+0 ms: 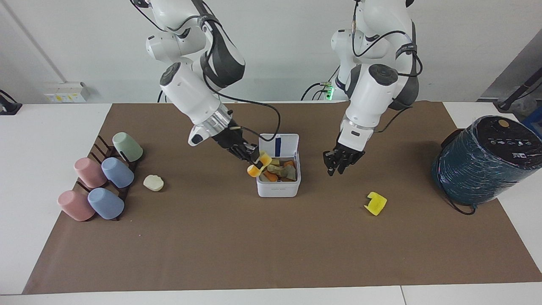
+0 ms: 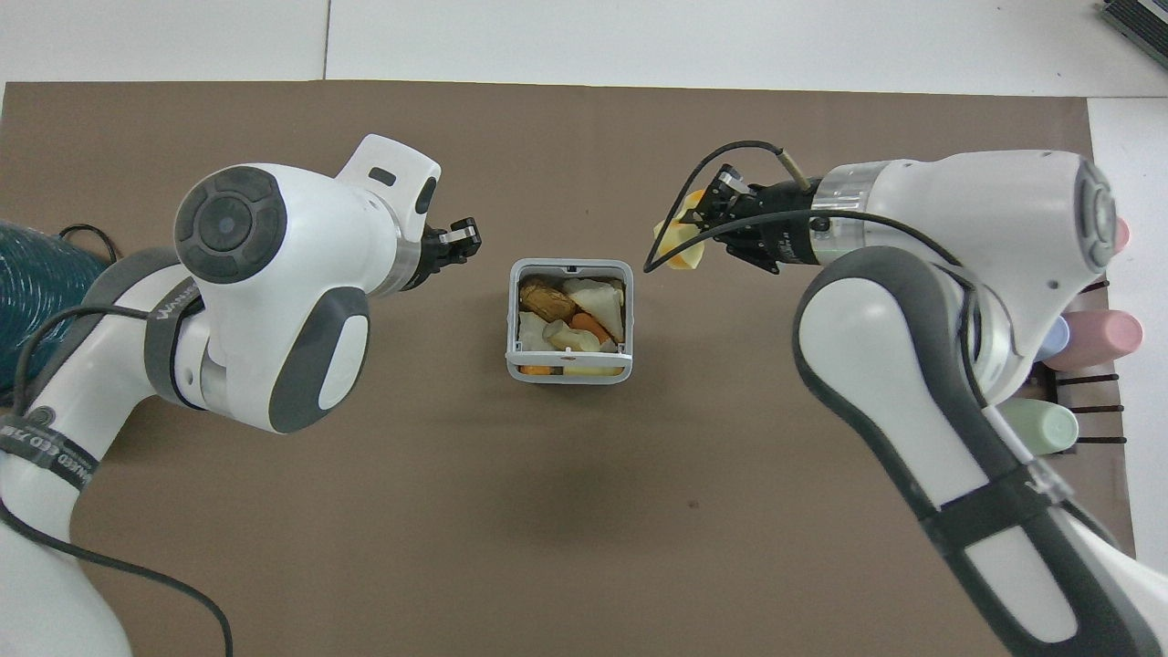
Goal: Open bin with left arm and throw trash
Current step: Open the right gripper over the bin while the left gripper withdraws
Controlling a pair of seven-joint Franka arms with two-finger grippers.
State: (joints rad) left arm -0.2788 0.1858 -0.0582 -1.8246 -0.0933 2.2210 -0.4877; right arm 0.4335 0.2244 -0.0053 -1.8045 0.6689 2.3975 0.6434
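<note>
Gripping the yellow-and-orange wedge (image 1: 259, 164) at the open bin's (image 1: 278, 189) rim, the right gripper (image 1: 250, 154) hangs — the left gripper (image 1: 337, 162) hovers beside it, empty, fingers apart.

My table (image 1: 51, 127), under a brown mat (image 1: 254, 245), carries the open bin (image 1: 278, 187), a cream lump (image 1: 153, 182), a yellow notched piece (image 1: 375, 203), a cup rack (image 1: 111, 186) and a teal cylinder (image 1: 482, 165).

The small white square bin (image 2: 569, 370) with its grey rim is sitting open on the brown-papered tabletop (image 2: 566, 511), showing orange, cream and brown scraps. The right gripper (image 2: 707, 214) is gripping a yellow-and-orange wedge (image 2: 680, 251) beside it. The left gripper (image 2: 461, 239) is hovering empty.
</note>
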